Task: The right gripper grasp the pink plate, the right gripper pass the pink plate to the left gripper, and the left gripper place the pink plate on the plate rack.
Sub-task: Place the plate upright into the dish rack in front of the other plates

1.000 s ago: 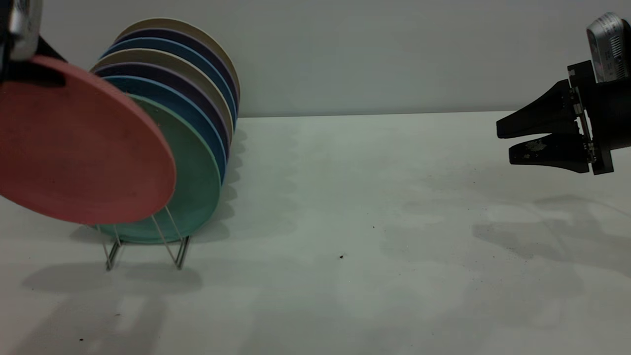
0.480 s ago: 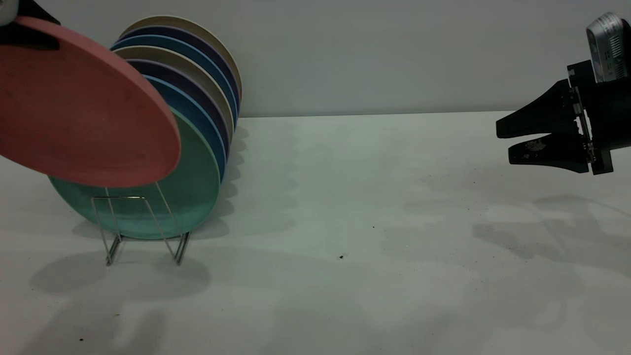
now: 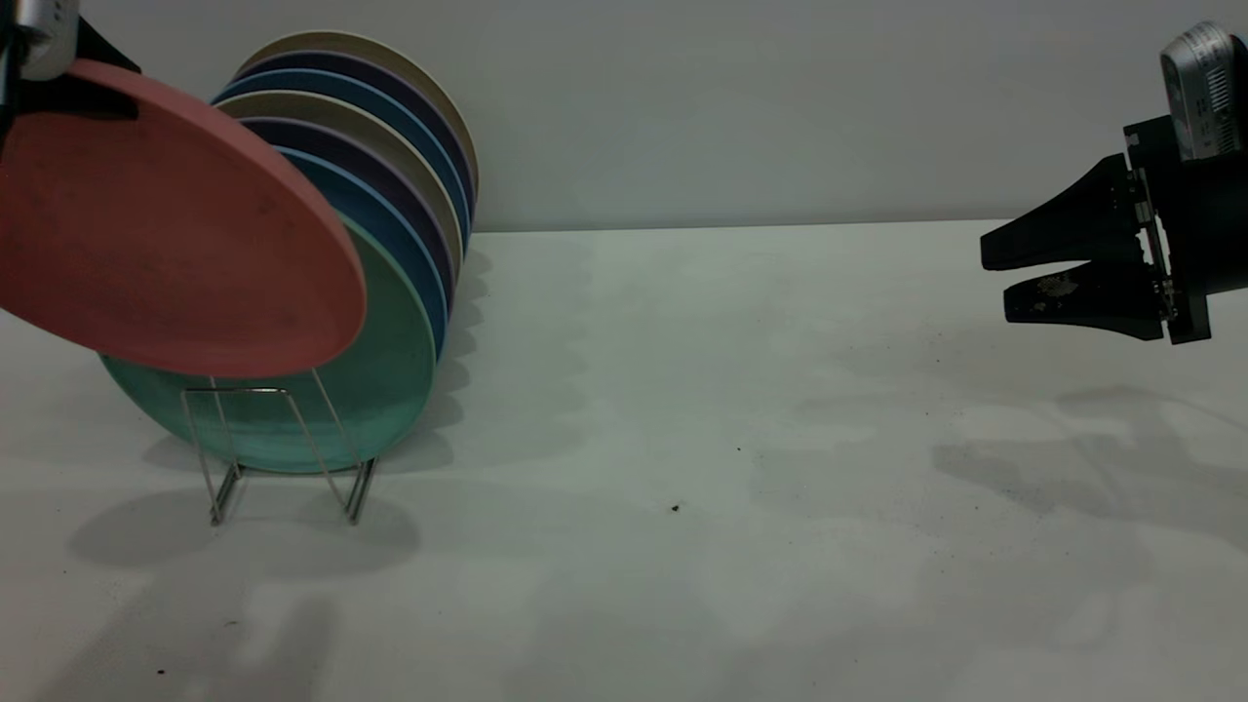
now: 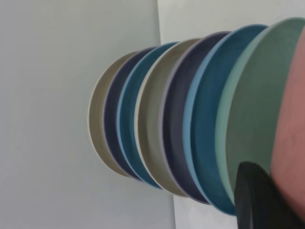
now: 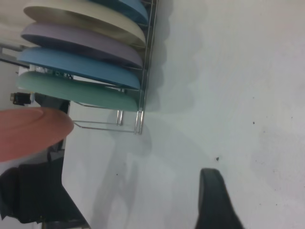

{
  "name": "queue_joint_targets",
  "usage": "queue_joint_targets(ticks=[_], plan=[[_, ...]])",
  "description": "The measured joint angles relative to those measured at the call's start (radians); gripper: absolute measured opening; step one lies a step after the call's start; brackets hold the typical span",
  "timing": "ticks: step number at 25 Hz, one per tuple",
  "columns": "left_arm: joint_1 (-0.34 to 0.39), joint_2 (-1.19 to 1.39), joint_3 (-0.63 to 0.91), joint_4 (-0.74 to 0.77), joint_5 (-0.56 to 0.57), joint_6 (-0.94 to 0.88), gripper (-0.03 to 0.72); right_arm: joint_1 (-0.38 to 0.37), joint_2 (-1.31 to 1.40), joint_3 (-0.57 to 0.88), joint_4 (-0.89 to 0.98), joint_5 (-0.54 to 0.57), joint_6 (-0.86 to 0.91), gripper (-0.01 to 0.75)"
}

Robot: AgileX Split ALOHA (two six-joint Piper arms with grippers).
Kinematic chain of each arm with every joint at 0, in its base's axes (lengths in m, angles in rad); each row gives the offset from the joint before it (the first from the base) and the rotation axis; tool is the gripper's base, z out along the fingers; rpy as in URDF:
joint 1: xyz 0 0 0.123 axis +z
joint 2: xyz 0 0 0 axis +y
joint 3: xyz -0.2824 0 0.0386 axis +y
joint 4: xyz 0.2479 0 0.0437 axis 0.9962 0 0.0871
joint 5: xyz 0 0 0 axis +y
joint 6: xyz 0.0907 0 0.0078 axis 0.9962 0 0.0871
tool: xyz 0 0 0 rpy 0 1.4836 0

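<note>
Exterior view: the pink plate [image 3: 166, 224], salmon-coloured, matte, with faint dark scuffs and a low rim, hangs tilted in the air at far left, in front of the mint-green plate [image 3: 380, 390] and above the front loop of the plate rack [image 3: 283, 453]. The left end effector [image 3: 73, 88] is clenched on the plate's upper edge. The rack carries a row of green, blue, purple and cream plates. The right end effector [image 3: 1004, 283] hovers at far right, well apart, fingers mostly open and empty. The surface [image 3: 731, 487] is pale grey-white with a few dark specks and soft shadows; a plain light wall stands behind. Against half a second earlier, the plate sits slightly lower and further right; the right end effector is unchanged.

Left wrist view: one black finger [image 4: 259, 200] lies against the pink plate [image 4: 293, 143], beside the racked row.

Right wrist view: the pink plate [image 5: 31, 131] hangs clear of the rack [image 5: 128, 121]; one dark fingertip [image 5: 214, 198] shows.
</note>
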Motion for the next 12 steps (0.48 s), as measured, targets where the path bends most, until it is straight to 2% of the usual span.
queue_joint_targets(ticks=[6,12], plan=[[0.0,0.004,0.0,0.0,-0.042,0.026,0.088,0.0,0.0,0.0,0.0,0.0,0.0,0.475],[0.0,0.017,0.0,-0.001,-0.03,0.026,0.088,0.0,0.0,0.0,0.004,0.002,0.0,0.475]])
